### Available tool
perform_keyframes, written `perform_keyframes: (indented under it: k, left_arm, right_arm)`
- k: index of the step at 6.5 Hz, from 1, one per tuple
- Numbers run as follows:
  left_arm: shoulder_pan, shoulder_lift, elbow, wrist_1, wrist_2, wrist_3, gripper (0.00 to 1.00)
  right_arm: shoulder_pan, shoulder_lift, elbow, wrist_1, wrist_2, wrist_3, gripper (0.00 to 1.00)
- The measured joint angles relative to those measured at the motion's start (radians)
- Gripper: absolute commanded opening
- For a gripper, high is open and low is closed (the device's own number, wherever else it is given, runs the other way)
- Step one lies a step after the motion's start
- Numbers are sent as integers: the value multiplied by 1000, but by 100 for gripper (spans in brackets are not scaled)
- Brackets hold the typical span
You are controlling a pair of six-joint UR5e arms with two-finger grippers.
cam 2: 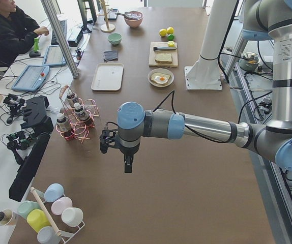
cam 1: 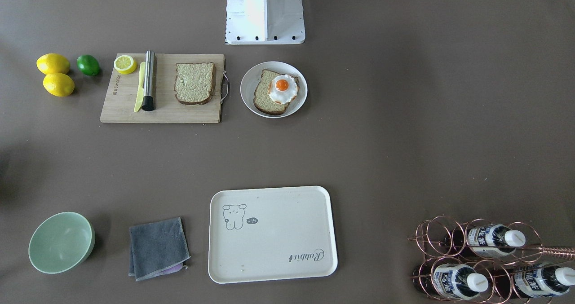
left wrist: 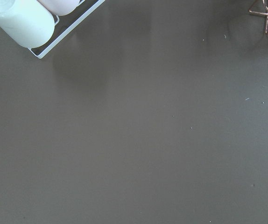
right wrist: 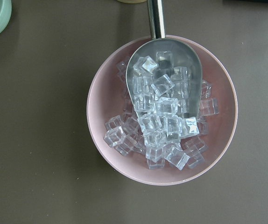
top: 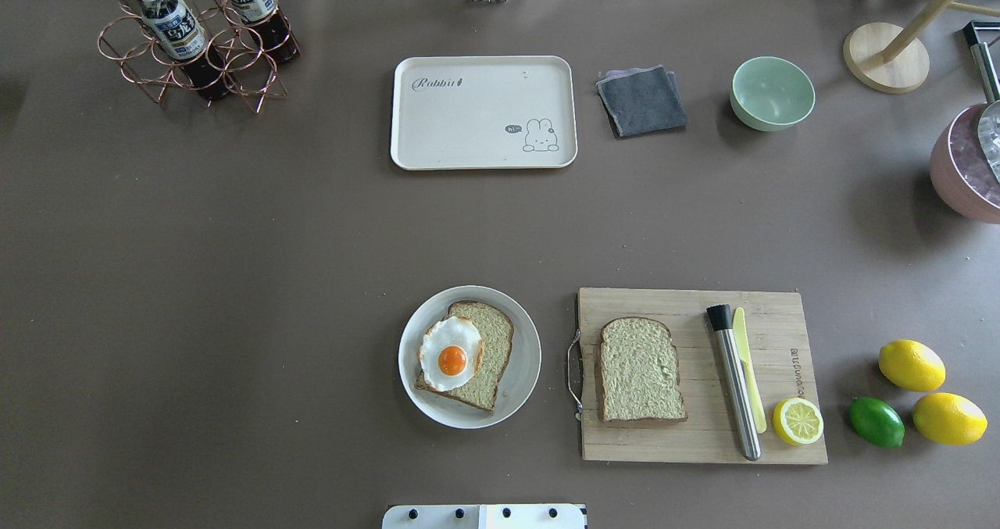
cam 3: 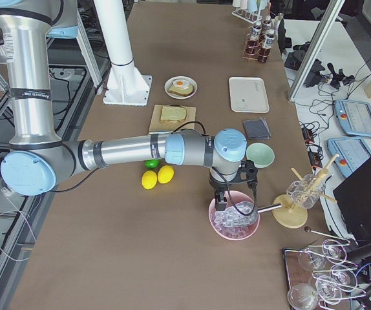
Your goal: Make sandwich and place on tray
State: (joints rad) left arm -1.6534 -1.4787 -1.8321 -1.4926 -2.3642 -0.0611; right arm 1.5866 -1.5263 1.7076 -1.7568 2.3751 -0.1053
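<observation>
One bread slice (cam 1: 194, 83) lies flat on the bamboo cutting board (cam 1: 126, 106). The other bread slice (cam 1: 265, 102) lies on a round white plate (cam 1: 246, 88) with the fried egg (cam 1: 282, 88) on top of it. The cream tray (cam 1: 278, 245) lies apart from them at the table's far side, with nothing on it. My left gripper (cam 2: 128, 165) hangs over bare table near the bottle rack, far from the food. My right gripper (cam 3: 221, 205) hangs over a pink bowl of ice (cam 3: 234, 223). I cannot tell whether either gripper is open or shut.
A steel muddler (cam 1: 148, 80), a yellow knife (cam 1: 139, 88) and a lemon half (cam 1: 125, 64) lie on the board. Two lemons (cam 1: 56, 73) and a lime (cam 1: 88, 64) lie beside it. A green bowl (cam 1: 60, 242), a grey cloth (cam 1: 158, 248) and a copper bottle rack (cam 1: 485, 259) flank the tray.
</observation>
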Motion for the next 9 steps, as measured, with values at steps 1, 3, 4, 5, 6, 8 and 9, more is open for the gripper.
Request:
perform_keyframes:
  k: [1,3,4,5,6,8,9]
  left_arm:
    - [-2,2,-2,0,-1,-1,98]
    - [-3,3,-6,0,-2,-2,98]
    - [-4,2,-8,0,-3,-2,98]
    - [-4,3,-9,0,-3,-1,98]
    - [-6,0,-8,-2,-4,-1,98]
    - [-9,-3,-6,-3,-5,-2,98]
    - [-10,4,-6,-3,-6,-3,98]
  right_arm:
    - [-3,1,3,1,4,0,99]
    - [-5,-5,10,7,14,0,99]
    - [-5,-8,10,19,16,1,99]
    - [-5,-10,8,30,17,1,99]
    - [-5,-13,7,34,17,1,99]
    - [-5,-27,10,36,16,2,99]
    - [-4,-33,10,37,14,2,99]
